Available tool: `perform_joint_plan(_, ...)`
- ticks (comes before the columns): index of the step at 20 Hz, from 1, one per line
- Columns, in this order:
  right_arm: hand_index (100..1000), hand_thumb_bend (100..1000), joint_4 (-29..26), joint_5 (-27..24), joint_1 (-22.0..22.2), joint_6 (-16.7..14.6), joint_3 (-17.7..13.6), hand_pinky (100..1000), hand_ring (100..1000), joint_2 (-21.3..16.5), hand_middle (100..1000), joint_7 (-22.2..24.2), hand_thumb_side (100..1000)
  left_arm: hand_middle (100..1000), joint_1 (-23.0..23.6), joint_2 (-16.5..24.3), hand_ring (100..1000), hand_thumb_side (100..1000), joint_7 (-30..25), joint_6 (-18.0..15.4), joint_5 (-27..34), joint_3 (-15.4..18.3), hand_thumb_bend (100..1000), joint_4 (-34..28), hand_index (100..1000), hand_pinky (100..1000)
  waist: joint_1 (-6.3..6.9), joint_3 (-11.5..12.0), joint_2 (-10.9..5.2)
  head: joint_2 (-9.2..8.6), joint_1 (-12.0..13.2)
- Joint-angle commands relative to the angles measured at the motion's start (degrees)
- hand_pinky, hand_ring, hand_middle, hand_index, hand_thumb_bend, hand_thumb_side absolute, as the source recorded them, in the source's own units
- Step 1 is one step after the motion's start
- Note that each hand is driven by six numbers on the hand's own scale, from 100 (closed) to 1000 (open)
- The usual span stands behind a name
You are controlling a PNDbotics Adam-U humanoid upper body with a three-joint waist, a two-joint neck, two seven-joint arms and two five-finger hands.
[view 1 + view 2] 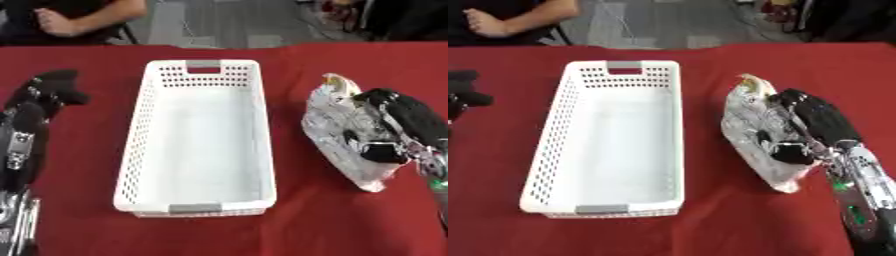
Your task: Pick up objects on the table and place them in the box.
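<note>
Centrally, white basket [199, 140] on red tablecloth [306, 225]; grey floor [236, 22] beyond.

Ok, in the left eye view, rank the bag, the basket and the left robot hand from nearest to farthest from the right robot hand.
1. Bag: under the right robot hand, on the right.
2. Basket: in the middle, left of the bag.
3. Left robot hand: at the far left edge.

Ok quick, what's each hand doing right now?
Left hand: fingers open, holding nothing.
Right hand: curled round the white crinkled printed bag.
</note>
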Motion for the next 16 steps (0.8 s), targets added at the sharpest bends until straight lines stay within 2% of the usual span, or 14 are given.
perform_joint_plan(1, 180, 100, -0.15, -2.17, -0.41, 0.24, 0.03, 100, 100, -0.69, 100, -3.53, 100, 804, -0.42, 0.64, 607, 922, -0.16, -0.04, -0.37, 0.27, 1000, -0.6, 749, 691, 0.01, 0.03, -0.64, -0.82, -0.39)
perform_joint_plan(11, 173, 100, -2.42, -8.81, -0.89, 0.63, -0.6, 100, 100, -0.62, 100, -13.93, 100, 805, -0.37, 0.64, 607, 930, -0.08, -0.04, -0.43, 0.31, 1000, -0.57, 750, 692, 0.05, -0.08, -0.64, -0.79, -0.29)
perform_joint_plan(16, 184, 100, -7.18, -11.36, -3.19, 0.75, -1.19, 100, 100, -1.66, 100, -19.8, 100, 805, -0.26, 0.69, 607, 930, -0.06, -0.03, -0.46, 0.3, 1000, -0.5, 749, 692, 0.06, -0.19, -0.83, -0.68, -0.21)
